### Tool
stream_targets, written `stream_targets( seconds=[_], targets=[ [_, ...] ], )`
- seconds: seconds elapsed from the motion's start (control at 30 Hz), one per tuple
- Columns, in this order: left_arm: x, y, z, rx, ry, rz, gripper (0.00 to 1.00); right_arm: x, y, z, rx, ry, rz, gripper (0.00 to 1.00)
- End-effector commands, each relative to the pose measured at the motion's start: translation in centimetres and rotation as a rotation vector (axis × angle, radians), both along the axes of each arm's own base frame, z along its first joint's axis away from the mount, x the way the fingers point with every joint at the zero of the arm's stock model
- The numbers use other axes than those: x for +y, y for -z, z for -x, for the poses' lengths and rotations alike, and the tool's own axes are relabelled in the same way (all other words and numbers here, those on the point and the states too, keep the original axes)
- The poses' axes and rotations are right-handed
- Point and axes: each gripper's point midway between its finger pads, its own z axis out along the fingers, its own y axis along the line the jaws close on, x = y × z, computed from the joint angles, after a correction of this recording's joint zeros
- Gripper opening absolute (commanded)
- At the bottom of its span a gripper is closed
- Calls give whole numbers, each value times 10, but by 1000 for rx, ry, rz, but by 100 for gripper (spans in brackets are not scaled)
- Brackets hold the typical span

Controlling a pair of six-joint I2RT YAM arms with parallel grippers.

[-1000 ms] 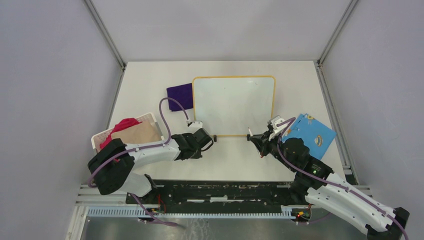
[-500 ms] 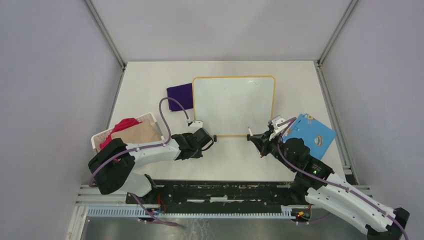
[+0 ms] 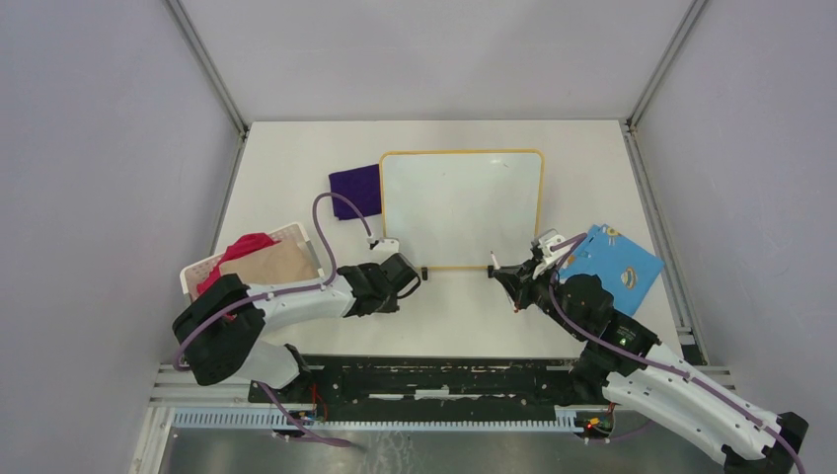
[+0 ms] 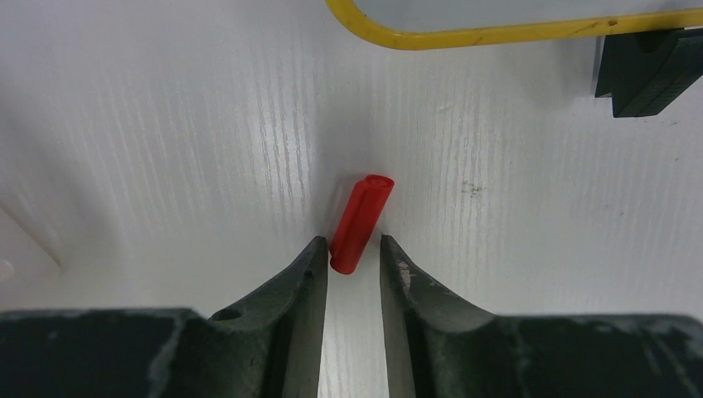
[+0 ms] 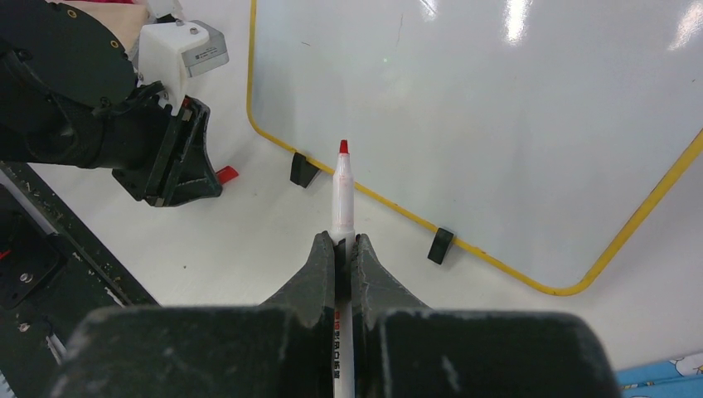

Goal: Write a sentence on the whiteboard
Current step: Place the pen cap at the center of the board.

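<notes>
The whiteboard (image 3: 461, 207) lies flat mid-table, its yellow frame (image 4: 497, 35) toward the arms and its surface (image 5: 514, 108) blank; no sentence shows on it. My right gripper (image 3: 503, 276) (image 5: 344, 240) is shut on a white marker (image 5: 341, 191), whose bare red tip points at the board's near edge between its two black feet (image 5: 303, 170). My left gripper (image 3: 415, 279) (image 4: 354, 242) rests low on the table by the board's near left corner. Its jaws stand slightly apart, and the red cap (image 4: 361, 222) lies on the table between the fingertips, against the left one.
A purple cloth (image 3: 355, 190) lies left of the board. A white basket (image 3: 192, 272) at the left holds red and tan cloths. A blue card (image 3: 617, 265) lies at the right, behind my right wrist. Grey walls enclose the table.
The left jaws have eased apart a little around the cap. Both arms stay where they were.
</notes>
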Motion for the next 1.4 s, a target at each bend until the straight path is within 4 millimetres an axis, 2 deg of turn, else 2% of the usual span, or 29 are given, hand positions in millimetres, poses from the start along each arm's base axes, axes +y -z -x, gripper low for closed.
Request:
stream_targets(
  seconds=[0.0, 0.17, 0.33, 0.4, 0.6, 0.8, 0.9, 1.0, 1.13, 1.27, 1.37],
  targets=[
    [12, 6, 8, 20, -27, -19, 37, 2, -13, -2, -28, 5, -47, 0],
    [8, -4, 6, 5, -26, -2, 39, 3, -13, -1, -28, 0, -51, 0],
    [2, -32, -1, -34, -28, 43, 42, 3, -16, -1, -31, -5, -57, 0],
    [-1, -54, -4, -70, -30, 77, 46, 2, -21, -1, -39, 2, -64, 0],
    [-22, -145, -14, -224, 25, 294, 62, 3, -39, 0, -83, -17, -73, 0],
    [-47, -223, -9, -415, 209, 547, 69, 18, -68, 10, -174, -146, -72, 0],
    [-54, -261, -6, -543, 264, 700, 84, 26, -84, 17, -219, -217, -72, 0],
    [-60, -293, 2, -627, 297, 854, 98, 33, -95, 25, -251, -285, -75, 0],
    [-88, -328, 34, -672, 542, 1044, 100, 45, -100, 34, -263, -372, -81, 0],
    [-114, -338, 65, -610, 787, 1119, 100, 56, -105, 43, -256, -444, -111, 0],
    [-126, -334, 73, -567, 867, 1135, 100, 62, -113, 50, -266, -490, -160, 0]
  ],
)
